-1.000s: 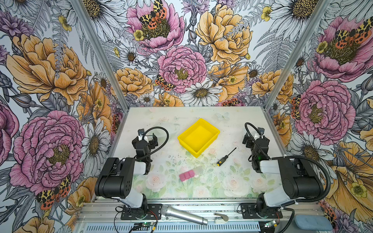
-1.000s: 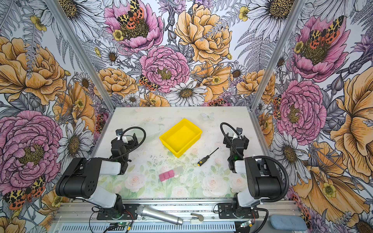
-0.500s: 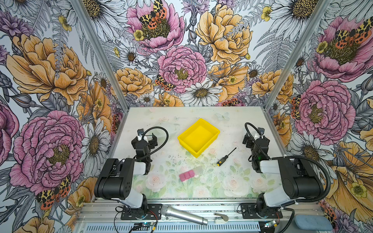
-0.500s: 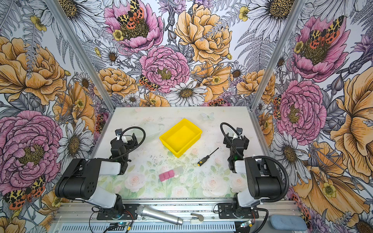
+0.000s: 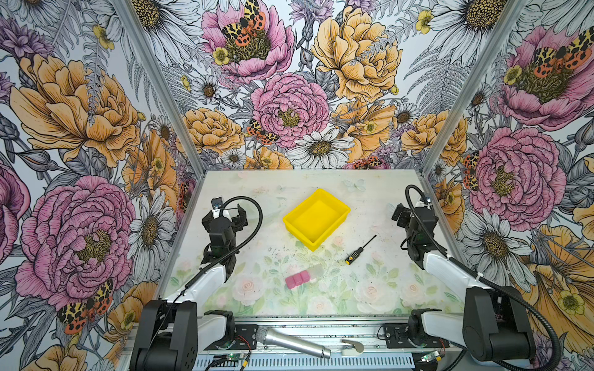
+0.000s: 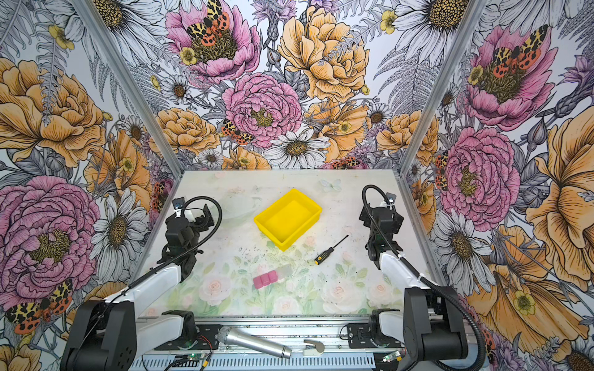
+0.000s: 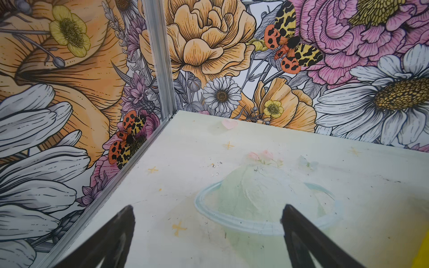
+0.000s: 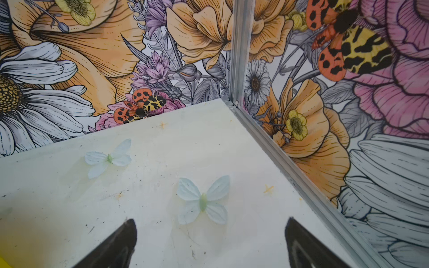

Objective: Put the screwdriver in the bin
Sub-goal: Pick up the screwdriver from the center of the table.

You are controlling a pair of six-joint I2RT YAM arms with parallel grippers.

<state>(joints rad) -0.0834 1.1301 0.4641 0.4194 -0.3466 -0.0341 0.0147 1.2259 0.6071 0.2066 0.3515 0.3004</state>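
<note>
The jaws of both grippers stood wide apart and held nothing, the left gripper (image 7: 207,208) and the right gripper (image 8: 211,220) each poised over bare table (image 5: 353,199). Working from the near edge outward, we counted one silver microphone (image 5: 292,342) lying on the front rail, then one row of three pink blocks (image 5: 297,278). Beyond them one screwdriver (image 5: 355,253) lay flat on the table, outside and near the one yellow bin (image 5: 316,219), not touching it, its shaft pointing away toward the right arm's side.
</note>
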